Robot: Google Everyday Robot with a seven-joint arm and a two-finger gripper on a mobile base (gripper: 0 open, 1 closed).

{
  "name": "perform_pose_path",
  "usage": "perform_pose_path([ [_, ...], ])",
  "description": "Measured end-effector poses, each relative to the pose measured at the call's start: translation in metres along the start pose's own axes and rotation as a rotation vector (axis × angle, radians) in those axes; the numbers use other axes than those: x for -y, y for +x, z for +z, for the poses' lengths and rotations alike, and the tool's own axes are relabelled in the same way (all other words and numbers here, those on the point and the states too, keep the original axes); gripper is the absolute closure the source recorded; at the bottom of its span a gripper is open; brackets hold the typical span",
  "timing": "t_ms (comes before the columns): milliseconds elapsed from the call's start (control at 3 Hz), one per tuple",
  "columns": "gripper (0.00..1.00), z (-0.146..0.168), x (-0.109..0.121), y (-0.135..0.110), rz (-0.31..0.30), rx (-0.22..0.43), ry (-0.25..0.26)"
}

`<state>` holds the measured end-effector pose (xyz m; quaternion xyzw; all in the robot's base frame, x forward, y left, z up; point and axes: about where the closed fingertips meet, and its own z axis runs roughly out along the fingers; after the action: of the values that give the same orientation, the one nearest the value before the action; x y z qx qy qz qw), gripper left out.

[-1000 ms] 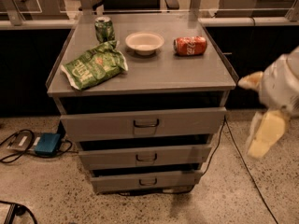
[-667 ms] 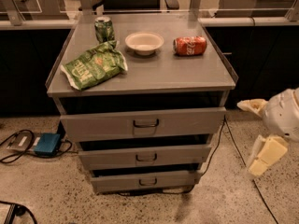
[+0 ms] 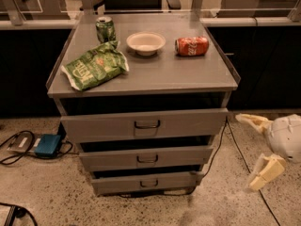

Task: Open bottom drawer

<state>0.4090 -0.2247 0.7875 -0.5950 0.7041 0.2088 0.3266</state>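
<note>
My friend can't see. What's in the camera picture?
A grey cabinet has three drawers, and the robot's gripper hangs open to the right of the bottom drawer, not touching it. On top are a green bag, a green can, a white bowl and a tipped red can.

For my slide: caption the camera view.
Open gripper hangs beside the cabinet, apart from the bottom drawer.
</note>
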Motion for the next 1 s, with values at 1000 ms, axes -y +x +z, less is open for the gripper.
perform_pose_path([
  [1000,0.00,0.076,-0.022,0.054,0.159,-0.110,0.024],
])
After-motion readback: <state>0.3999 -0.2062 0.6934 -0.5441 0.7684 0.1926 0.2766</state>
